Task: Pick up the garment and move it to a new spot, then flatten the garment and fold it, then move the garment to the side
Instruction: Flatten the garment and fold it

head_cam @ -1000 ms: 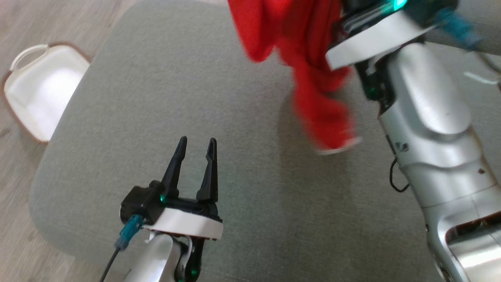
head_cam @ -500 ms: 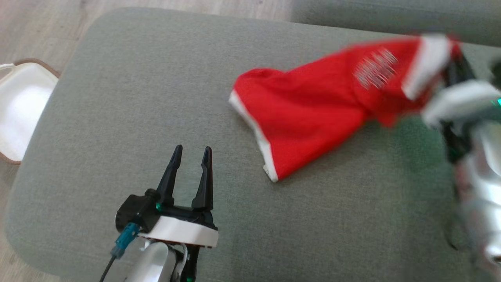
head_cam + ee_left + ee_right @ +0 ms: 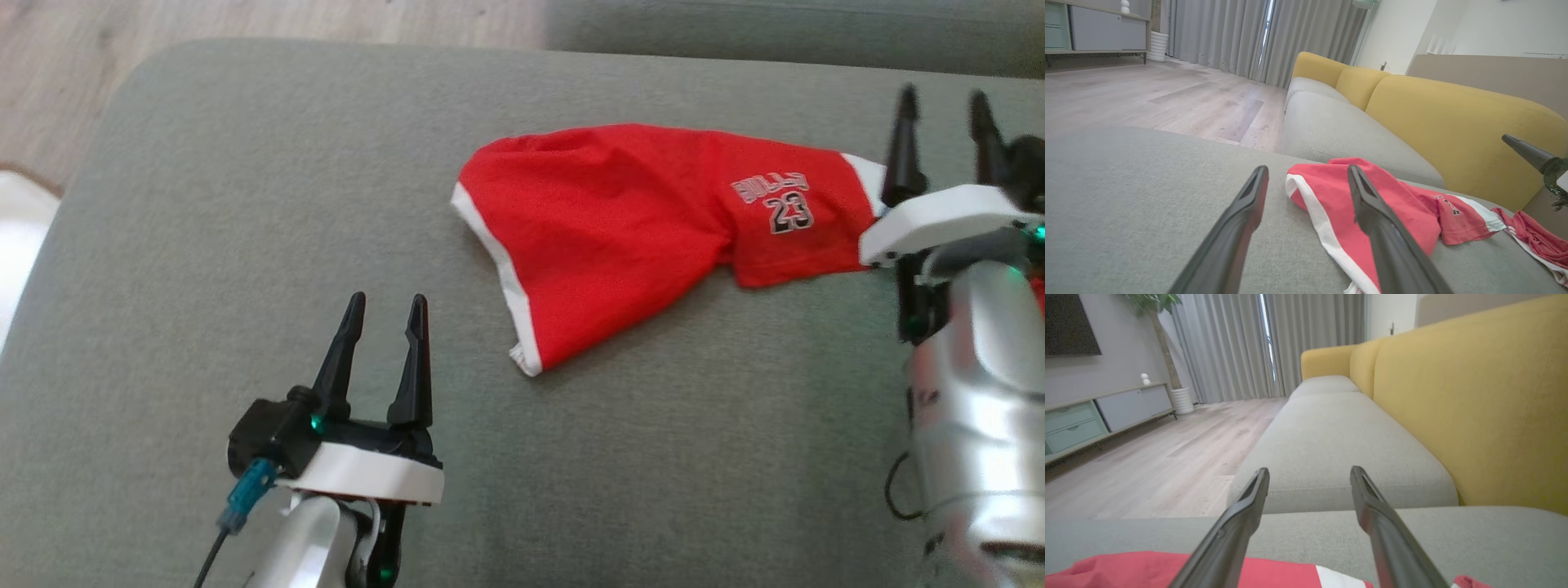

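The garment (image 3: 629,229) is a red jersey with white trim and the number 23, lying spread but rumpled on the grey sofa cushion (image 3: 245,204). It also shows in the left wrist view (image 3: 1396,204) and at the bottom of the right wrist view (image 3: 1147,571). My right gripper (image 3: 940,102) stands open at the garment's right end, above its white-trimmed edge, with nothing between its fingers (image 3: 1249,498). My left gripper (image 3: 385,306) is open and empty over bare cushion, to the left of the garment's lower corner.
A second grey seat cushion (image 3: 1331,428) lies beyond this one, with the yellow backrest (image 3: 1453,122) along the right. Wooden floor (image 3: 245,20) runs past the cushion's far edge. A white basket's edge (image 3: 12,245) shows at the far left.
My right gripper has swung the hanging garment down onto the cushion and opened, letting it go. The head camera has shifted too. The left gripper has stayed open.
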You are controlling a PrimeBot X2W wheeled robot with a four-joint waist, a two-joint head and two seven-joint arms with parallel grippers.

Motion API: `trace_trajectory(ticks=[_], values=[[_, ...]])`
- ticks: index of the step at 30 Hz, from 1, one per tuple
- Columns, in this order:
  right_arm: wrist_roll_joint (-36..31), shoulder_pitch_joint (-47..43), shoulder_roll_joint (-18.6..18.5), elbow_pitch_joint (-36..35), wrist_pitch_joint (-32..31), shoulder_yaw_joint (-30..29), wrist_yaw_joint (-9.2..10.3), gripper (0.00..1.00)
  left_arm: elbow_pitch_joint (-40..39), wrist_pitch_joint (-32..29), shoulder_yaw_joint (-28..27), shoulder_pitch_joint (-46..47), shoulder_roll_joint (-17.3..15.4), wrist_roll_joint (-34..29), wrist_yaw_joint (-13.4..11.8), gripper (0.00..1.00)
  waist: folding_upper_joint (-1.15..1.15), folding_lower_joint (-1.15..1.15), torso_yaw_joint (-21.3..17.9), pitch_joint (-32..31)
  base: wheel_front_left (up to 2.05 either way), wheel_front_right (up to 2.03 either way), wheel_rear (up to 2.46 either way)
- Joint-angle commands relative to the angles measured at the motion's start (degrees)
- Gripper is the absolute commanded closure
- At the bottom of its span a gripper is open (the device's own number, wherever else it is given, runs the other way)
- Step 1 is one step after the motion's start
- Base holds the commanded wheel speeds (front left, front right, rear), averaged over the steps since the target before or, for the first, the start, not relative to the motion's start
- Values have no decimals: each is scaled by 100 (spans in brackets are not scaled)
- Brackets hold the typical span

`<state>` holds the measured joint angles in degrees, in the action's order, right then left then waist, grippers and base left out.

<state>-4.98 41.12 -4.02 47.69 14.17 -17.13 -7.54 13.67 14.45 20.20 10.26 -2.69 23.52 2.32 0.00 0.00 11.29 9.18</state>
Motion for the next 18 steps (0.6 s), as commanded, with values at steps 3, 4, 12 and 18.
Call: trace_trajectory(ticks=[3,4,12,18], values=[[657,-530,108,-927,78,952,5,0,-249,55,-258,89,-19,-76,-7,0,0,0,-249,-149,0,0,0],[909,-759,109,-1205,79,1204,5,0,-260,55,-272,67,-19,-80,-7,0,0,0,-297,-175,0,0,0],[1917,-2737,112,-3055,82,2268,5,0,-341,55,-431,-74,-19,-88,6,0,0,0,-700,-210,0,0,0],[1950,-3029,113,-3468,82,2219,5,0,-322,55,-489,-31,-19,-163,46,0,0,0,-929,-165,0,0,0]])
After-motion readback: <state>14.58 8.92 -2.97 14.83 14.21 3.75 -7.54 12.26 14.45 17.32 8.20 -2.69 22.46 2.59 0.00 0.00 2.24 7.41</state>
